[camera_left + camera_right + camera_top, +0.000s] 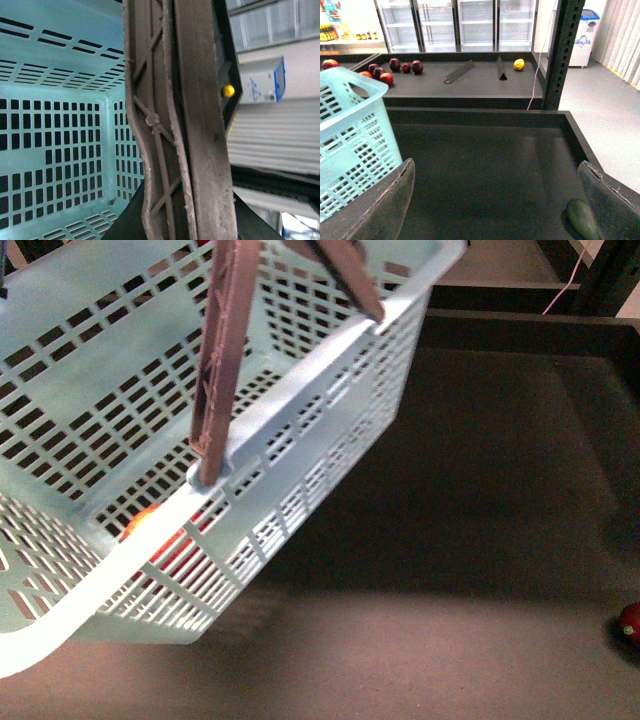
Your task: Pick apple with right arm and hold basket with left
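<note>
The pale mint-blue basket (330, 370) hangs tilted above the dark table and fills the left of the front view. Its two brown handles (225, 350) run up out of the frame. In the left wrist view my left gripper (185, 210) is shut on the handles (175, 125), with the basket's slotted inside (55, 140) below. The apple (152, 532), red with an orange patch, shows through the slots at the basket's near wall, seemingly inside it. My right gripper (497, 200) is open over bare dark table, with nothing between its fingers and the basket (350, 140) beside it.
A small dark red fruit (630, 622) lies at the table's right edge. A green oblong fruit (582, 220) lies by one right finger (612, 200). On the shelf behind are several red fruits (385, 75) and a lemon (519, 64). A black post (565, 50) stands at the table's far corner.
</note>
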